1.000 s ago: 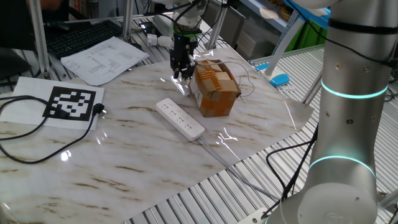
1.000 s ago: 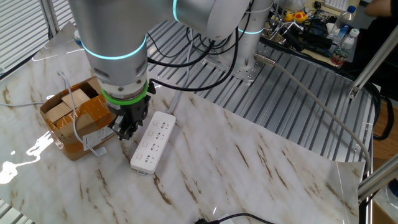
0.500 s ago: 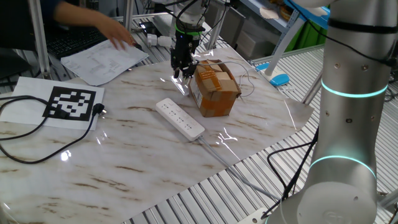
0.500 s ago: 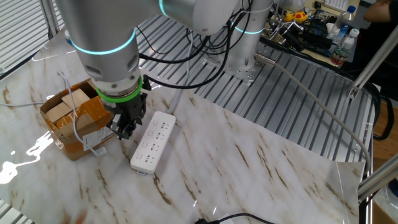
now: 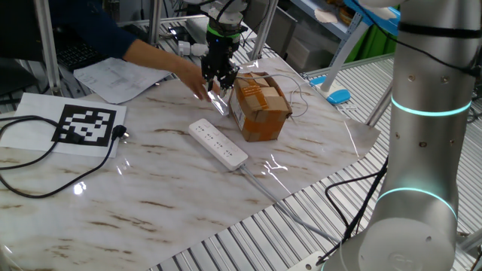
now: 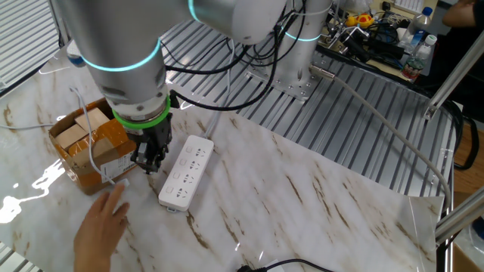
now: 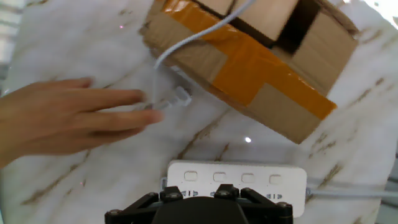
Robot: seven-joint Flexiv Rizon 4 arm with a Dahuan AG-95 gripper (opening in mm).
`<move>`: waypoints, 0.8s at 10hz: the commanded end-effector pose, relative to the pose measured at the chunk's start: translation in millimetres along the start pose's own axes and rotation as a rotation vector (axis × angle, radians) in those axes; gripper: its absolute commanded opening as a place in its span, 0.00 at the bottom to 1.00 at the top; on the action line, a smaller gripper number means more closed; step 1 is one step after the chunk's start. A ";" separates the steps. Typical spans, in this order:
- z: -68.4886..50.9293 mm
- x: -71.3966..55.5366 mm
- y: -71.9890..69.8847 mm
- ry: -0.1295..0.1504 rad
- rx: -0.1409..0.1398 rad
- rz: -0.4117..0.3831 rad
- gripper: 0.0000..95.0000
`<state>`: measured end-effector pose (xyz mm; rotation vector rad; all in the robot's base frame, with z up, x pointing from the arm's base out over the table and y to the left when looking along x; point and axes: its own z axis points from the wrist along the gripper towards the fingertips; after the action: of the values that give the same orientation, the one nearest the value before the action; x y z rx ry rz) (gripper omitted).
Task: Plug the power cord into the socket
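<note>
The gripper's jaws stand partly open. Nothing seen pinched between them. Pointing straight down, well above the marble table [image 5: 151,203], beside the near corner of the cardboard box [image 5: 260,105].

Left to right in the first fixed view:

- At the left edge, a checkered marker sheet [image 5: 89,124] lying flat, with a black cable [image 5: 41,154] looping round it and ending in a dark plug at the sheet's right corner.
- Behind that, loose papers [image 5: 124,71] near the far edge.
- Next, a person's hand [image 5: 188,75] reaching in from the left, fingers just beside the gripper; in the hand view, flat on the marble [image 7: 68,124] with fingertips touching a small white plug [image 7: 171,99] on a thin white cord running up over the box.
- Then the socket [image 5: 218,143], lying flat in front of the gripper, close beside the box but apart from it, outlets up, its white cable running off toward the table's front edge; directly below the camera in the hand view [image 7: 236,180].
- Right of the box, bare marble out to the sheet's corner, and a blue object [image 5: 339,96] beyond it on the slatted frame.

Widest open room: the whole front-left stretch of marble, between socket, marker sheet and front edge.
</note>
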<state>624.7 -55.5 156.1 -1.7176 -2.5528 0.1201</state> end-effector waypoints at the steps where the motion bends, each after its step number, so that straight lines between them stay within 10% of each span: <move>1: -8.6 2.0 7.3 -0.040 0.003 -0.089 0.40; 8: -12.2 -1.3 3.1 -0.063 -0.054 -0.228 0.40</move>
<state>627.7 -55.5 168.2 -1.4481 -2.8022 0.0954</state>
